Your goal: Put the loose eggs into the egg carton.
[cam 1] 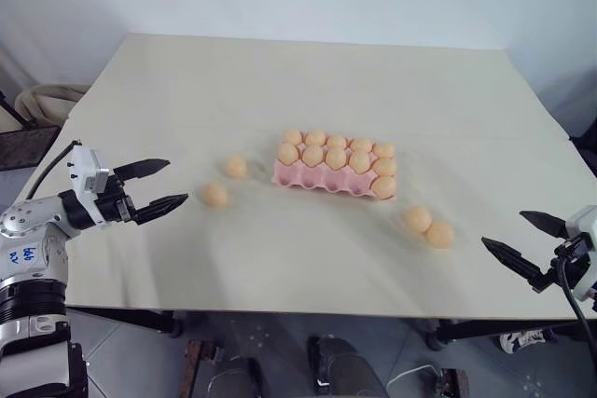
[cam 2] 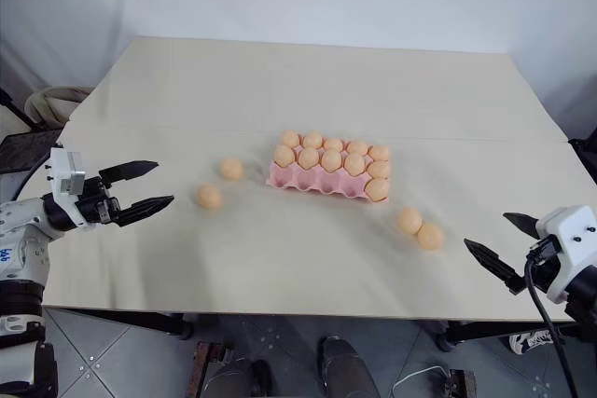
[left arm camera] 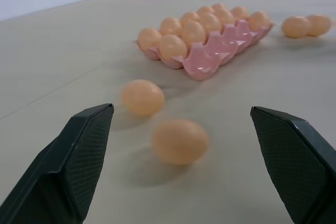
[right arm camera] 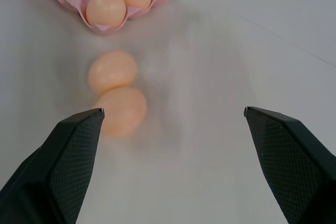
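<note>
Both my grippers, left (cam 1: 165, 184) and right (cam 1: 516, 242), hang spread and empty; four loose eggs (cam 1: 215, 196) flanking the pink egg carton (cam 1: 300, 176) may roll away if nudged.

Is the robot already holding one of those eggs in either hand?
No: the left hand and the right hand both hang open with nothing between their fingers, and all four loose eggs lie on the table.

Left claw (cam 1: 164, 185) wide open, pointing inward, right claw (cam 1: 516, 242) wide open, both empty
</note>
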Tool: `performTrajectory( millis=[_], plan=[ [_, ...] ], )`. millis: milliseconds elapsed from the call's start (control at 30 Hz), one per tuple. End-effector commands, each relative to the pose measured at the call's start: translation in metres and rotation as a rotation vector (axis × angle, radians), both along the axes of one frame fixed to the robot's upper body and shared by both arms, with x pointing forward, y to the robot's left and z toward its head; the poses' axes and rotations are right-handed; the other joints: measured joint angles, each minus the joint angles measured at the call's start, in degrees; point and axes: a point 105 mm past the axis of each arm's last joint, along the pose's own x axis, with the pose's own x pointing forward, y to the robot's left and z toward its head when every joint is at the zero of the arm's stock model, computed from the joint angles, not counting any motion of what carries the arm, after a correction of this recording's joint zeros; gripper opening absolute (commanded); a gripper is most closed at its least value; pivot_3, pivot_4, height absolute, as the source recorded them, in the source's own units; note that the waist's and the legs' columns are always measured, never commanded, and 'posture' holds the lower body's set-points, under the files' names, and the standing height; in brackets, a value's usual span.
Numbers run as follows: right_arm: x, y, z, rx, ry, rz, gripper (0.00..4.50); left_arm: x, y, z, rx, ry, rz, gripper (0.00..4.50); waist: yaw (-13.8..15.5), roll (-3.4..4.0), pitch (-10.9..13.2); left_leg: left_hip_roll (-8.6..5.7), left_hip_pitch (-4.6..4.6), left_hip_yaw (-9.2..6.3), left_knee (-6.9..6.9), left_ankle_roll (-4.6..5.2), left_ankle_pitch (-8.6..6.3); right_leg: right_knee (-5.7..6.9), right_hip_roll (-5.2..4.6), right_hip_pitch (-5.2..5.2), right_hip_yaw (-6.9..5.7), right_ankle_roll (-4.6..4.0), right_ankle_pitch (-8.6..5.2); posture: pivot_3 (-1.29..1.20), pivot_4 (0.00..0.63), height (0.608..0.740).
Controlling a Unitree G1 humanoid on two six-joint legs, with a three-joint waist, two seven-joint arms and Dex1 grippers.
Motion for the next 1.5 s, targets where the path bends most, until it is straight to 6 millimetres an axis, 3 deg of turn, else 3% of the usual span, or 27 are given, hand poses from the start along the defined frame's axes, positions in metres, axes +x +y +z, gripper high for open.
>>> performTrajectory(
  millis=[33,167,500,867,1333,1433,1500],
  plan=[
    [-0.002,0.006,0.015,0.012,-0.063,-0.030,4.50,-0.004,0.002,0.016,0.016,-0.062,-0.044,4.46,0.1,0.00,0.0,0.01,-0.01,-0.01,0.00,0.00,0.00,0.00,0.00,0.00,-0.02,0.00,0.00,0.00,0.150,0.740],
    [-0.003,0.015,0.012,0.036,-0.077,-0.038,4.50,-0.005,-0.003,0.013,0.026,-0.054,-0.102,4.46,0.1,0.00,0.0,0.00,-0.04,-0.02,0.00,0.02,-0.01,-0.04,-0.02,0.00,-0.03,0.00,0.00,0.00,0.150,0.740],
    [0.018,0.030,-0.021,0.061,0.006,0.019,4.50,-0.005,-0.021,0.007,0.053,-0.030,-0.224,4.46,0.0,0.01,0.0,-0.02,-0.05,-0.01,0.02,0.17,0.06,-0.03,-0.01,0.00,-0.01,0.00,0.00,0.00,0.150,0.740],
    [0.042,0.028,-0.043,0.030,0.033,0.014,4.50,-0.006,-0.033,0.009,0.049,-0.055,-0.284,4.46,0.0,0.01,0.0,0.02,-0.04,0.00,0.02,0.28,0.12,-0.02,0.03,-0.01,-0.01,0.03,0.01,0.00,0.150,0.740],
    [0.058,0.023,-0.066,0.028,0.110,-0.019,4.50,-0.003,-0.036,0.009,0.049,-0.062,-0.286,4.46,-0.1,0.02,0.0,0.02,-0.04,0.00,0.03,0.26,0.14,0.01,0.03,-0.01,-0.01,0.03,0.02,0.00,0.150,0.740],
    [0.062,0.025,-0.071,0.023,0.112,-0.017,3.89,-0.002,-0.037,0.009,0.049,-0.065,-0.282,4.50,0.0,0.02,0.0,0.01,-0.04,0.00,0.04,0.26,0.14,0.01,0.02,-0.01,-0.01,0.04,0.02,0.00,0.150,0.740],
    [0.064,0.024,-0.072,0.021,0.114,-0.025,3.17,-0.001,-0.037,0.009,0.048,-0.071,-0.278,4.50,0.0,0.02,0.0,0.01,-0.05,0.00,0.03,0.26,0.14,0.01,0.02,-0.01,-0.01,0.04,0.02,0.00,0.150,0.740]
  ],
)
